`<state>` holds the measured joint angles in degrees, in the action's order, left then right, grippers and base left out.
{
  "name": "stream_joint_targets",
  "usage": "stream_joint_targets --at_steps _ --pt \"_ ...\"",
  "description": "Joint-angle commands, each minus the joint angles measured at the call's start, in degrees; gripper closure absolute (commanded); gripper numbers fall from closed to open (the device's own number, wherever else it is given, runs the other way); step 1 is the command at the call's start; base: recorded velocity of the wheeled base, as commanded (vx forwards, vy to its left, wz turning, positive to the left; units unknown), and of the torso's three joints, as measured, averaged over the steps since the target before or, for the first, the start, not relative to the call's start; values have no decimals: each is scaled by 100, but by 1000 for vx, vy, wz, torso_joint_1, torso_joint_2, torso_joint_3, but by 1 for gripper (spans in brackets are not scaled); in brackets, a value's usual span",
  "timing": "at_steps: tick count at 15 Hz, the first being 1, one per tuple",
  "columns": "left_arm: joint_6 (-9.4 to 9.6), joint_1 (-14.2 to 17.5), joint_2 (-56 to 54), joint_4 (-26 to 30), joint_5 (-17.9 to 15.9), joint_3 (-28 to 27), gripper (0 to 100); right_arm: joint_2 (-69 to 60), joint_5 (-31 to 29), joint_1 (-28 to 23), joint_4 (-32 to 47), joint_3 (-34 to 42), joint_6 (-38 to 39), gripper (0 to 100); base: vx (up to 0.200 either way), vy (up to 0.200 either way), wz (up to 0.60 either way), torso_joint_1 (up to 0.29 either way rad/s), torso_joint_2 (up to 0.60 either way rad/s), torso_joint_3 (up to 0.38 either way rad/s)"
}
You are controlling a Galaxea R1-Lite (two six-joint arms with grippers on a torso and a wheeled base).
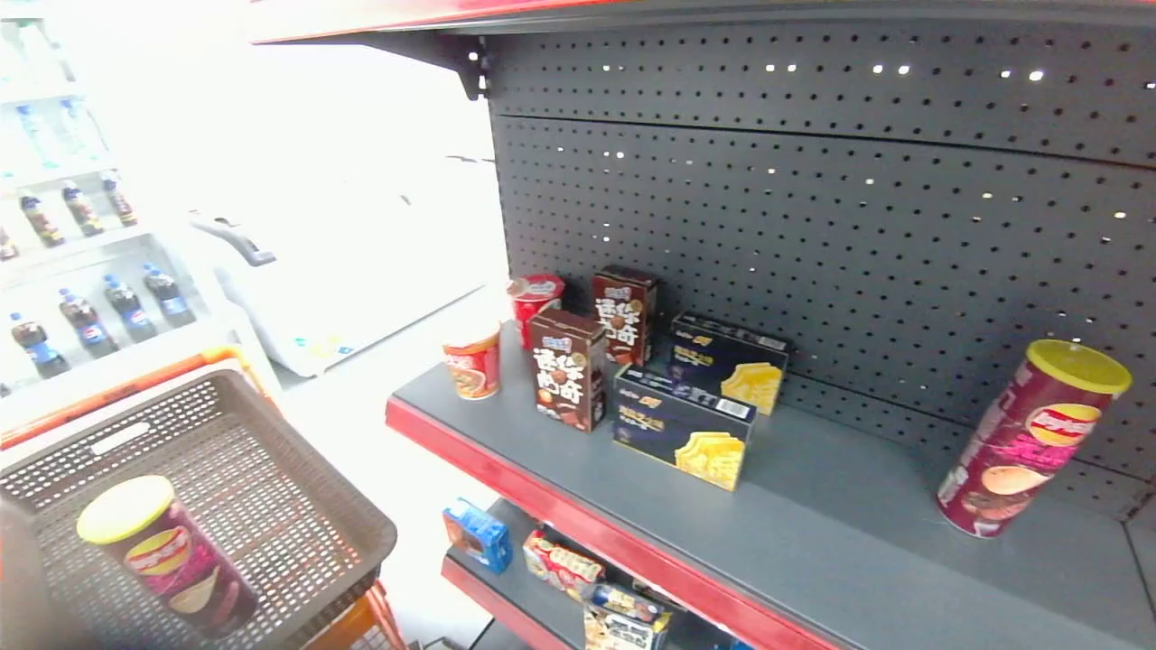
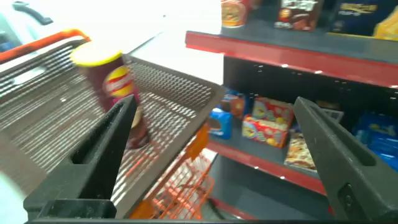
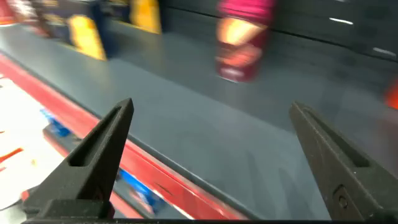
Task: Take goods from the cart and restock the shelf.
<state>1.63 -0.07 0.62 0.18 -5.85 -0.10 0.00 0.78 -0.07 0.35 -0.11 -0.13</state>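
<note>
A maroon chip can with a yellow lid (image 1: 167, 552) stands in the brown mesh cart basket (image 1: 271, 469) at the lower left. My left gripper (image 2: 214, 152) hangs open just outside the basket, the same can (image 2: 115, 87) a short way beyond its fingers. A second chip can (image 1: 1030, 438) stands on the grey shelf (image 1: 813, 533) at the right, against the pegboard. My right gripper (image 3: 211, 155) is open over the shelf's front part, empty, with that can (image 3: 242, 40) farther back.
On the shelf's left stand two red cups (image 1: 472, 361), two brown boxes (image 1: 567, 368) and two dark blue boxes (image 1: 684, 426). A red lip (image 1: 542, 506) edges the shelf. A lower shelf (image 2: 273, 121) holds snack packs. A drinks fridge (image 1: 72, 271) stands at the far left.
</note>
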Motion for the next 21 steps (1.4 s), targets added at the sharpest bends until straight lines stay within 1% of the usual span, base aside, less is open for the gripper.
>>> stream_joint_targets --at_steps 1,4,5,6,7,8,9,10,11,12,13,14,15,16,17,18,19,20,21 --pt "12 -1 8 -1 -13 1 0 9 1 -1 0 2 5 0 0 0 600 2 -2 2" --pt "4 -1 -1 -1 31 1 0 9 1 -1 0 2 5 0 0 0 600 4 2 1" --pt "30 16 -1 -27 216 -131 0 9 10 -1 0 2 31 0 0 0 0 0 0 0" --pt "267 16 368 34 427 -931 0 9 10 -1 0 2 31 0 0 0 0 0 0 0" --pt "294 16 1617 360 761 -2021 0 9 10 -1 0 2 31 0 0 0 0 0 0 0" --pt "311 42 2197 518 1121 -2574 0 9 10 -1 0 2 31 0 0 0 0 0 0 0" --pt "496 148 3155 562 1868 -3014 0 9 10 -1 0 2 31 0 0 0 0 0 0 0" --pt "636 174 3761 465 2088 -3119 0 9 10 -1 0 2 31 0 0 0 0 0 0 0" --pt "619 201 4130 439 2114 -3233 0 9 10 -1 0 2 31 0 0 0 0 0 0 0" --pt "601 394 4614 421 2071 -3321 0 9 10 -1 0 2 31 0 0 0 0 0 0 0" --pt "584 385 4851 412 2000 -3321 0 9 10 -1 0 2 31 0 0 0 0 0 0 0" --pt "443 447 5185 421 1666 -3251 0 9 10 -1 0 2 31 0 0 0 0 0 0 0" --pt "232 429 5396 368 1323 -3181 0 9 10 -1 0 2 31 0 0 0 0 0 0 0" --pt "30 412 5800 175 981 -3163 0 9 10 -1 0 2 31 0 0 0 0 0 0 0" --pt "-14 350 6029 -194 497 -3110 0 9 10 -1 0 2 31 0 0 0 0 0 0 0" --pt "-23 359 6486 -1020 -399 -2759 0 9 10 -1 0 2 31 0 0 0 0 0 0 0" --pt "-14 412 6670 -1345 -505 -2609 0 9 10 -1 0 2 31 0 0 0 0 0 0 0" --pt "30 552 7373 -2101 -540 -2240 0 9 10 -1 0 2 31 0 0 0 0 0 0 0" --pt "30 552 7769 -2567 -575 -2012 0 9 10 -1 0 2 31 0 0 0 0 0 0 0"
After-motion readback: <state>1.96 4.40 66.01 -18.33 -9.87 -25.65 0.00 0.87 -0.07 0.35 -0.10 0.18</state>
